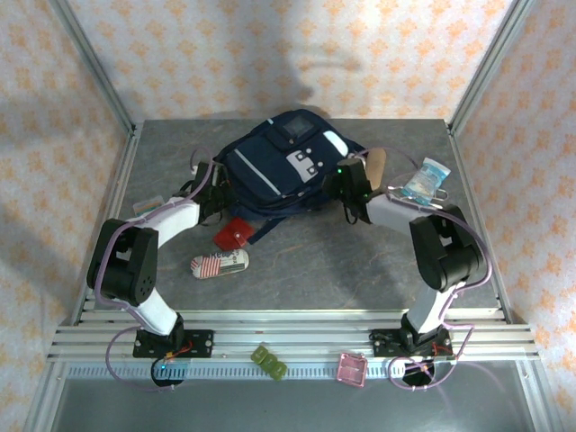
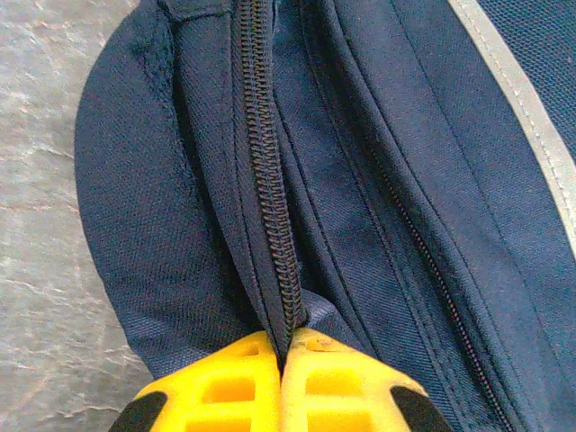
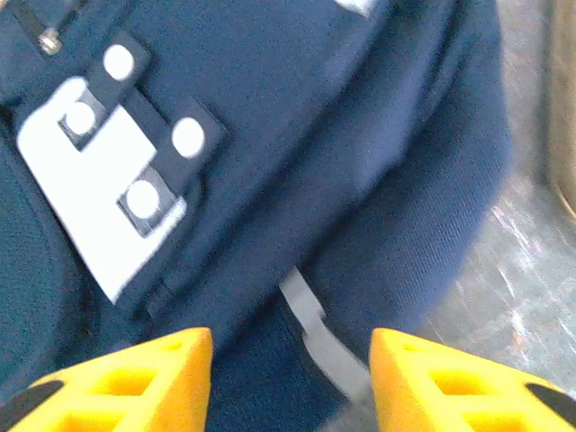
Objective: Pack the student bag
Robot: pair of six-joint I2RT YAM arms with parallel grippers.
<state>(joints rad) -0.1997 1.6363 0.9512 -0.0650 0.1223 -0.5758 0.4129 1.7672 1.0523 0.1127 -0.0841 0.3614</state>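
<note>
Navy student bag (image 1: 279, 171) lying on my worktop (image 1: 342, 270).
Left pincer (image 2: 281, 360) clamps its zip seam (image 2: 270, 225); right pincer (image 3: 290, 342), released, straddles a grey strip on the fabric.

No text, brand or number can be read. The pale patch (image 3: 85, 225) on the bag (image 3: 360, 135), ahead and left of the right gripper (image 3: 291, 351), carries only plain white dots. The striped pouch (image 1: 219, 265), back toward the bases from the left gripper (image 2: 282, 360), bears a print too small to make out.
</note>
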